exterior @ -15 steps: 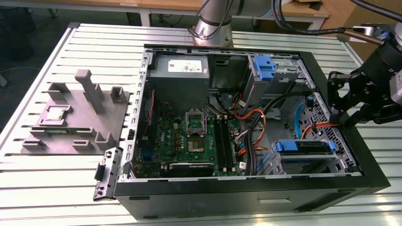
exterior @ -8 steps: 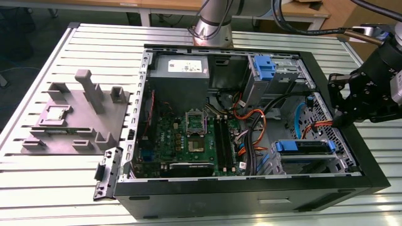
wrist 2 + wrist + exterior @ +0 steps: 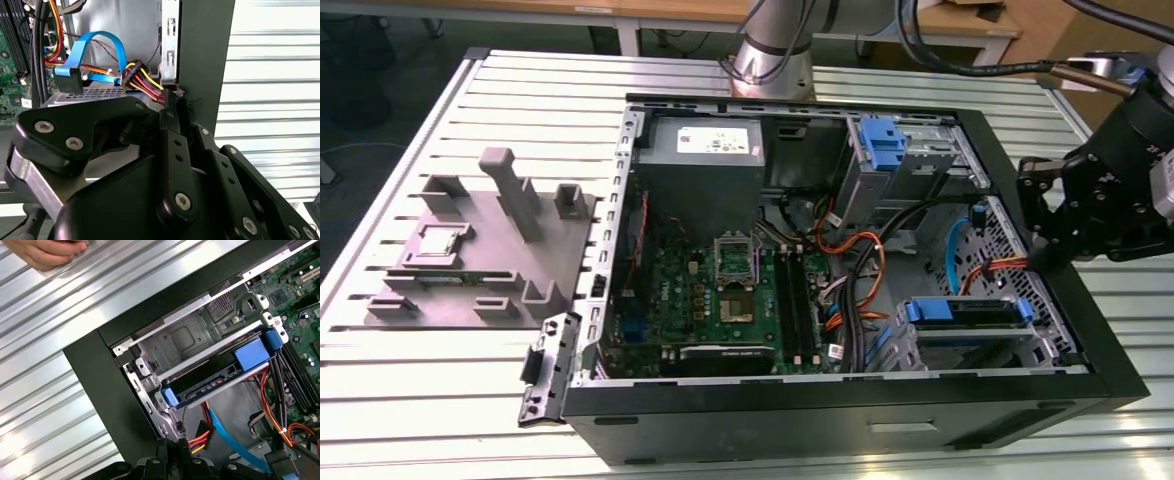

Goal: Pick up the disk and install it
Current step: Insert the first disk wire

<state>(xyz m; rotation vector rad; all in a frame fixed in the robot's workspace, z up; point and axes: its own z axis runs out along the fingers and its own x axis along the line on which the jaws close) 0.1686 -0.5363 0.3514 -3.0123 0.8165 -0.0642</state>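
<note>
Exterior view: disk (image 3: 965,312) seated in lower bay; claw (image 3: 1042,235) closed, whether it holds anything unclear.

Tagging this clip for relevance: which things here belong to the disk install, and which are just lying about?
Job: disk in its blue carrier, in the lower drive bay; tool; computer case.
Lying about: grey fixture block; hand on the table; motherboard.
</note>
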